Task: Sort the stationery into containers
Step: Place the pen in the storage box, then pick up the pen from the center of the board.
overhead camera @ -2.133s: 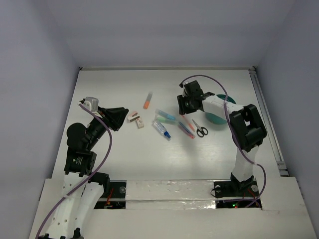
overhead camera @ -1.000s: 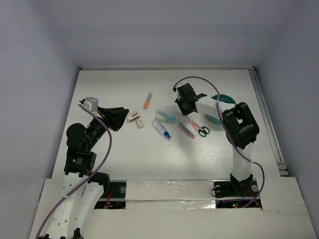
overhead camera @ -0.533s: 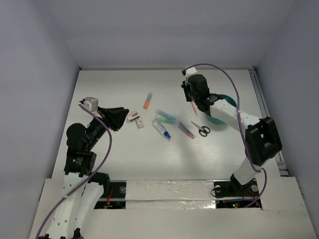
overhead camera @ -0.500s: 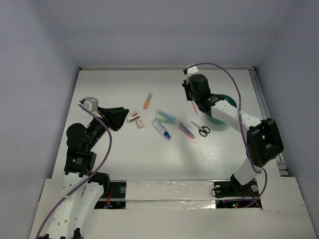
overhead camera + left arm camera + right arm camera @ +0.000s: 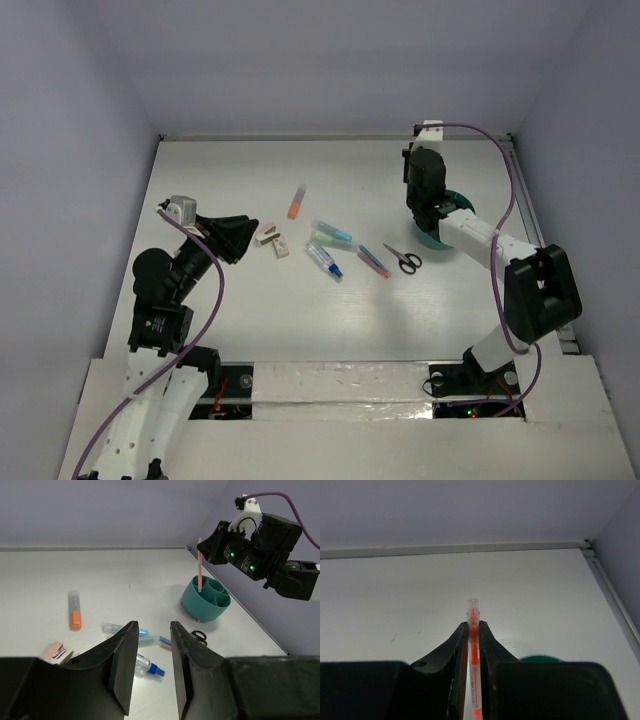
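Swung off the pile at the table's [image 5: 240,330] middle and across to the teal cup [image 5: 202,607] over the last two seconds, with the pink pen [image 5: 199,562] lifted along. Now pinched between the right fingers [image 5: 463,636], which are closed tight on the barrel. Hanging upright, clear end up. From the left wrist view, lower tip crossing the cup's mouth at the rear left compartment. Cannot tell whether already inside or just above the rim.

Cup standing on the right side of the table, its darker inside split by partitions into compartments. From above, partly hidden under the right arm.

Left fingers [image 5: 126,652] parted with nothing between them, held above the left side of the table. Same pose as in the earlier views.

Lying flat on the table:
- orange marker [image 5: 296,203], alone toward the back
- erasers [image 5: 272,238], two of them close together, just beside the left arm's tip as seen from above
- blue highlighter [image 5: 333,232] and green highlighter [image 5: 320,242], side by side
- blue-capped clear pen [image 5: 325,262], just in front of those
- second pink pen [image 5: 374,262], further right
- black-handled scissors [image 5: 402,258], nearest the cup, by its base
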### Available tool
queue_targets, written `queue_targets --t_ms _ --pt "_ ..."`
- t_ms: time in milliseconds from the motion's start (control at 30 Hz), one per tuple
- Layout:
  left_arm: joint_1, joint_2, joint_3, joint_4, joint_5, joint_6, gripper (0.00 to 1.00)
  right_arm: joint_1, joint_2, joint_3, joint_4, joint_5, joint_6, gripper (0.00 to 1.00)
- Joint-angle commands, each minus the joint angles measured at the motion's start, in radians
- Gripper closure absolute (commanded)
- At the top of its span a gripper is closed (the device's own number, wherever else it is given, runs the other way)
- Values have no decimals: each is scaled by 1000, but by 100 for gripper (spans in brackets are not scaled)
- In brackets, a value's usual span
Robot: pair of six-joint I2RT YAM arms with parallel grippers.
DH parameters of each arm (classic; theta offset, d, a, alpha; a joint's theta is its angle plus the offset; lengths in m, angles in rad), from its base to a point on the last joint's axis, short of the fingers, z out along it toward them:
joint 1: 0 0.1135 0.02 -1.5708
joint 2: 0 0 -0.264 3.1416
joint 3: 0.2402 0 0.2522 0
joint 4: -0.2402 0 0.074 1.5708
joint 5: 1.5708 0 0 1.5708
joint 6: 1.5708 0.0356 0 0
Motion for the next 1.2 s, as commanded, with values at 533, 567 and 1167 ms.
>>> queue_targets --t_ms 533,567,1167 --pt "-6 6 18 52 25 3 71 -55 -40 -109 130 97 13 88" --pt "-6 6 18 54 27 3 71 -55 -46 -107 121 92 16 70" --pt "-6 15 18 55 27 0 71 21 -153 -84 -379 -738 282 100"
